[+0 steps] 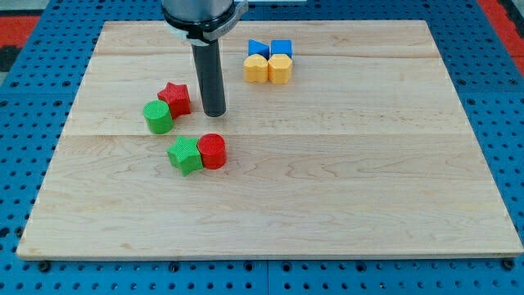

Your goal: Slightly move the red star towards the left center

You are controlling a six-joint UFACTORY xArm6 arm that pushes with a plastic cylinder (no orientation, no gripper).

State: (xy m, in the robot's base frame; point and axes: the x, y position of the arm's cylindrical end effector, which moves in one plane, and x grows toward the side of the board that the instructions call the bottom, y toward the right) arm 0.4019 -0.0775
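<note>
green blocks (158, 117), red cylinder (212, 152), yellow and blue cluster (268, 61)

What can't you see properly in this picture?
- Camera view: the arm above my tip is cut off by the view's top edge.
- Blue blocks: their lower parts hide behind the yellow blocks.
- Red star: the green cylinder covers its lower left corner.

a pale wooden board (327, 188) carries a red star (175, 97) touching a green cylinder (158, 117). a green star (185, 155) touches a red cylinder (212, 151). two blue blocks (269, 48) and two yellow blocks (268, 69) cluster near the view's top.
</note>
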